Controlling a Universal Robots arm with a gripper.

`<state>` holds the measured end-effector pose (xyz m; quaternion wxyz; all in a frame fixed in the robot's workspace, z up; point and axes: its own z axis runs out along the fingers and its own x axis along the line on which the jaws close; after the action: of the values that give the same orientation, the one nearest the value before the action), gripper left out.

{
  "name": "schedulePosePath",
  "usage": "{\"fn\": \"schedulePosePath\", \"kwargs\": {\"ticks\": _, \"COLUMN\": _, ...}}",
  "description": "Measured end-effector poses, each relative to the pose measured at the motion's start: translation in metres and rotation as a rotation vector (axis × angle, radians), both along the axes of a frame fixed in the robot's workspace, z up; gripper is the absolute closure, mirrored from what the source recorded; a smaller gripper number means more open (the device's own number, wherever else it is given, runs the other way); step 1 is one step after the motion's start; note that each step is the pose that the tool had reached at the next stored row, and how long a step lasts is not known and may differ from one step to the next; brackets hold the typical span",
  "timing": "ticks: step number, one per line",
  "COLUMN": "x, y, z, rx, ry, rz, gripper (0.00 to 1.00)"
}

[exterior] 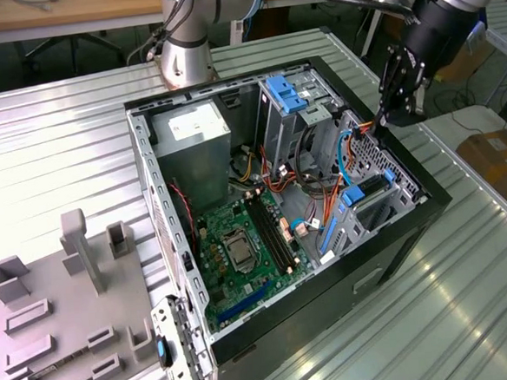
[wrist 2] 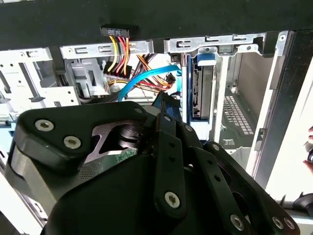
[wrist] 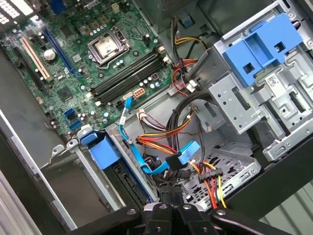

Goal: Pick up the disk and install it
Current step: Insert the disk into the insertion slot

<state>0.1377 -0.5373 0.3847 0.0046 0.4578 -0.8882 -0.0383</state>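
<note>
The disk is sitting on edge in a drive bay inside the case. Its silver-grey body is showing between blue rails, and a blue tab is capping its end. The pincer is hovering just above that bay, at the case's rim, with its fingers drawn together and gripping nothing.

The arm slants downward — its gripper closed tight.
</note>
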Motion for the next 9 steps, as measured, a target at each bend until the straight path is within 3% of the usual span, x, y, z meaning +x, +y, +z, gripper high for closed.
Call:
{"fn": "schedulePosePath", "kwargs": {"ticks": 3, "x": 0.0003, "y": 0.0010, "z": 0.0001, "rx": 0.0000, "ry": -0.0006, "rz": -0.048, "gripper": 0.89}}
{"fn": "schedulePosePath", "kwargs": {"ticks": 9, "x": 0.0010, "y": 0.0021, "z": 0.0002, "rx": -0.0002, "ry": -0.0007, "rz": -0.185, "gripper": 0.89}}
